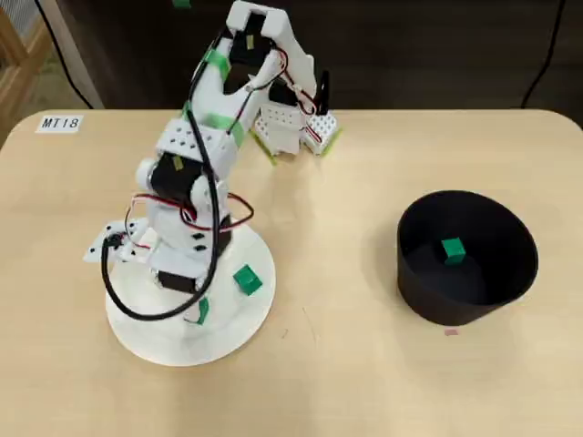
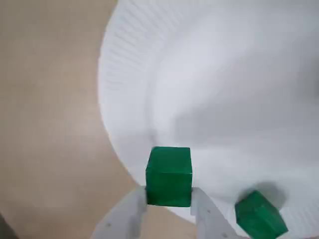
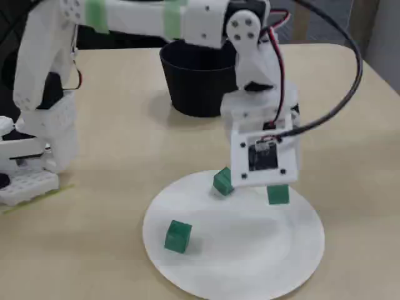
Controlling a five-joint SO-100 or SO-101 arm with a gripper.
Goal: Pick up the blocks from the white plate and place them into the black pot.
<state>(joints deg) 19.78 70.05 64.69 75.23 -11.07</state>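
Your hand (image 2: pixel 168 199) holds one green block (image 2: pixel 169 175) upright, flat face toward you, above the white plate (image 2: pixel 224 99); a tilted block (image 2: pixel 260 216) lies beside it.

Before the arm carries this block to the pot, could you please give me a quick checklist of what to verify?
1. Block sits between the gripper fingers: ok, wrist view shows a finger at each side.
2. Block lifted off the plate: ok; in the fixed view it hangs above the plate.
3. Grip secure: cannot tell; only the block's lower edges are between the fingertips.
4. Other blocks out of the way: ok, one lies on the plate, another lies by the far rim.
5. Pot upright and open: ok, with one block already inside.
6. Path to the pot free: ok, bare table between.
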